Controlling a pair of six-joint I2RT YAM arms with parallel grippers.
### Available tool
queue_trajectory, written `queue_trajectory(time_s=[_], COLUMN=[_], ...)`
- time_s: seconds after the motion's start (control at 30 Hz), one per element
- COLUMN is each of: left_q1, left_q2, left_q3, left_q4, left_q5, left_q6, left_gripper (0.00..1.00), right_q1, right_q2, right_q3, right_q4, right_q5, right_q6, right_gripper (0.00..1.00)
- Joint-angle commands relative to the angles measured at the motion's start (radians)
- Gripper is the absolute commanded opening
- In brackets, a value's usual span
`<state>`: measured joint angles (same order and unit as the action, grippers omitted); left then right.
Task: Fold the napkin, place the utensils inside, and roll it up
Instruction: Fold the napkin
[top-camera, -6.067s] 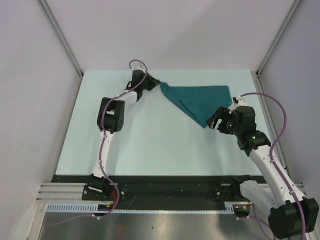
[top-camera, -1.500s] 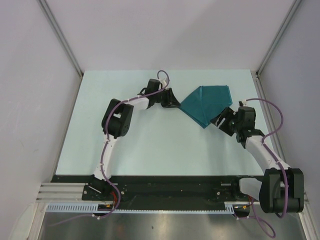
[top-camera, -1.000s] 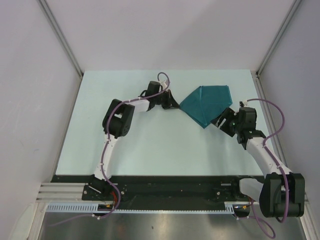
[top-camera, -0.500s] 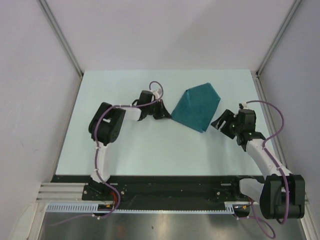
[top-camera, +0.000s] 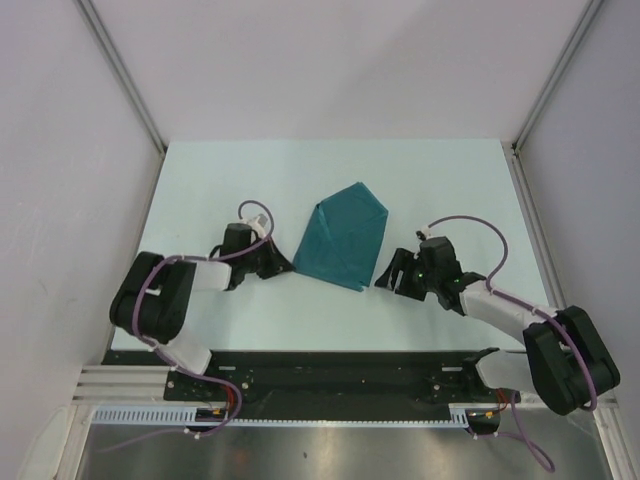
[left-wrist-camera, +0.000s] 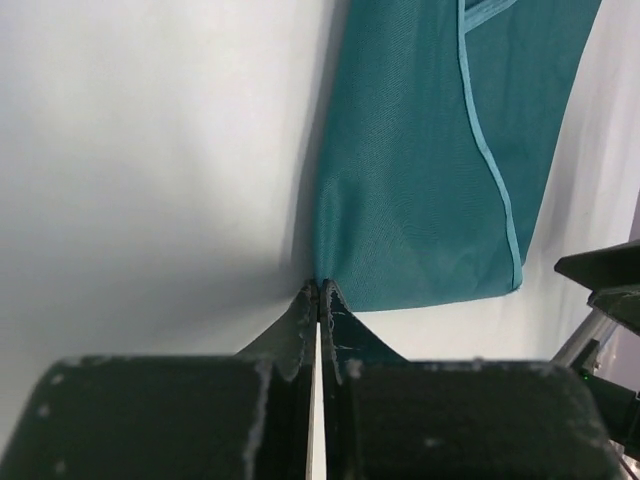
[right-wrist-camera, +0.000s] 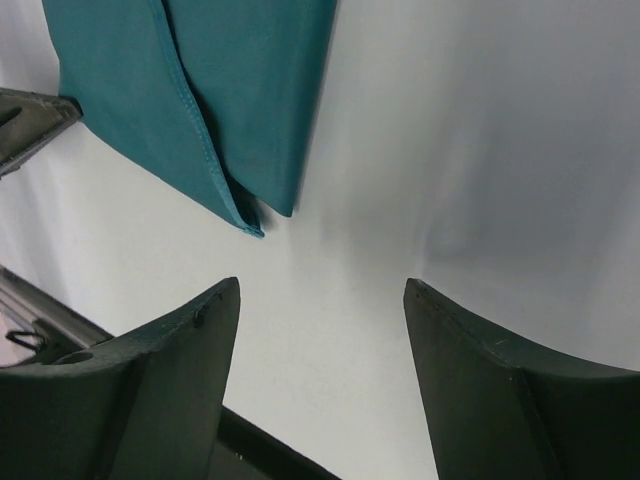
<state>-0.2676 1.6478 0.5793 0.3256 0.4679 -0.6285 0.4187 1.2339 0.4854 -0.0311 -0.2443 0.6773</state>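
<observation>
The teal napkin (top-camera: 340, 235) lies folded into a pointed, layered shape mid-table. My left gripper (top-camera: 288, 268) is low at its near-left corner and shut on that corner; the left wrist view shows the jaws pressed together on the napkin's (left-wrist-camera: 420, 180) tip, at the gripper (left-wrist-camera: 320, 287). My right gripper (top-camera: 385, 279) is open just right of the napkin's near-right corner. In the right wrist view that gripper (right-wrist-camera: 320, 300) holds nothing, and the corner of the napkin (right-wrist-camera: 200, 100) lies just ahead and to the left. The utensils are out of view.
The pale table (top-camera: 200, 190) is boxed in by grey walls with metal posts (top-camera: 120, 70) at the back corners. A black rail (top-camera: 330, 360) runs along the near edge by the arm bases. The left gripper's fingers (right-wrist-camera: 30, 115) show at the right wrist view's left edge.
The left gripper has dragged the napkin toward the near edge and leftward, keeping its grip. The right gripper followed it nearer and left, staying open.
</observation>
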Motion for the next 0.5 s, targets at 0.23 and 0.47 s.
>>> queue_trajectory(time_s=[0.23,0.47], left_q1=[0.025,0.085], left_q2=[-0.324,-0.592], left_q3=[-0.02,0.085], left_q4=[-0.25,-0.514], left_q5=[-0.161,-0.25], left_q6=[0.058,0.139], left_gripper=[0.81,1.0], right_q1=[0.232,0.291], right_q2=[0.154,0.265], right_q3=[0.048,0.119], right_q4=[0.195,0.189], right_q5=[0.022,0.118], right_q6=[0.126,0.133], right_gripper=[0.64,0.6])
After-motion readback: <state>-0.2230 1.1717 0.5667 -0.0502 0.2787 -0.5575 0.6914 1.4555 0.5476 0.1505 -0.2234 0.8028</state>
